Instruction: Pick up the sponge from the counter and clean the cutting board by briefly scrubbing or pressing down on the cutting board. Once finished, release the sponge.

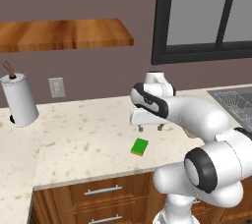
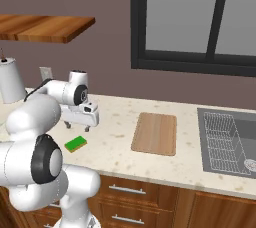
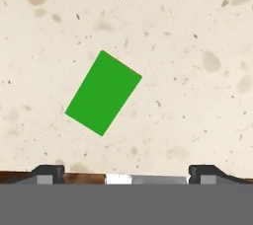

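Beside sponge point(image 2: 75, 144): cutting board point(image 2: 155, 133), towel roll point(image 1: 19, 99)

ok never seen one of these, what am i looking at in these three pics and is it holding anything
It is a white robot arm in a simulated kitchen. Two pictures come from cameras behind the arm, on its left and right. The third looks straight down from the hand. The gripper hangs above the beige counter with its jaws apart, holding nothing. Just below it lies a small green sponge. Off to the arm's right sits a wooden cutting board, with a sink beyond it. A paper towel roll stands far left.
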Motion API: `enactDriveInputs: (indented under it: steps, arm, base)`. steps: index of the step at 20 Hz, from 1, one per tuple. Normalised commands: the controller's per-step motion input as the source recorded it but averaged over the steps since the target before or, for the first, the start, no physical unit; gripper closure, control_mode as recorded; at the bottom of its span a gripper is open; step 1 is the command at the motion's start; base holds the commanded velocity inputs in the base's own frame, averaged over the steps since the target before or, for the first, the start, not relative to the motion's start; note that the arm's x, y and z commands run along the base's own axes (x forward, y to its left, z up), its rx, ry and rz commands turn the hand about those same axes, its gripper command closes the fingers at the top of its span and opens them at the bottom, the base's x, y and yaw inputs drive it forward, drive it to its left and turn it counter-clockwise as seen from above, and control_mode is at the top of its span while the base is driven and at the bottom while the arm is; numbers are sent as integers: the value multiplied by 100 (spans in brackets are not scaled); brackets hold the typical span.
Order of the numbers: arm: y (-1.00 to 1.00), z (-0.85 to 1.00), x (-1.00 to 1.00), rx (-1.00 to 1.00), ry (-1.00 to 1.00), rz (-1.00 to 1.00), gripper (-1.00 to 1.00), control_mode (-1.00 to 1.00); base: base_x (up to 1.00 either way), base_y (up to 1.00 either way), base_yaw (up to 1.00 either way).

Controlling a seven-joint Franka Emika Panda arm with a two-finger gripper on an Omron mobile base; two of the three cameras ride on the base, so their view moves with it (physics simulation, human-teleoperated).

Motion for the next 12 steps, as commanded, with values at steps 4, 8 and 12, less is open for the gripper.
enactDriveInputs:
  steps: [4, 8, 12]
  arm:
    - [27, -16, 0, 0, 3, 0, -100, -100]
    - [23, -12, 0, 0, 5, -15, -100, -100]
    - [1, -14, 0, -4, 1, -32, -100, -100]
  base:
    - [0, 0, 0]
    - [0, 0, 0]
    - [0, 0, 0]
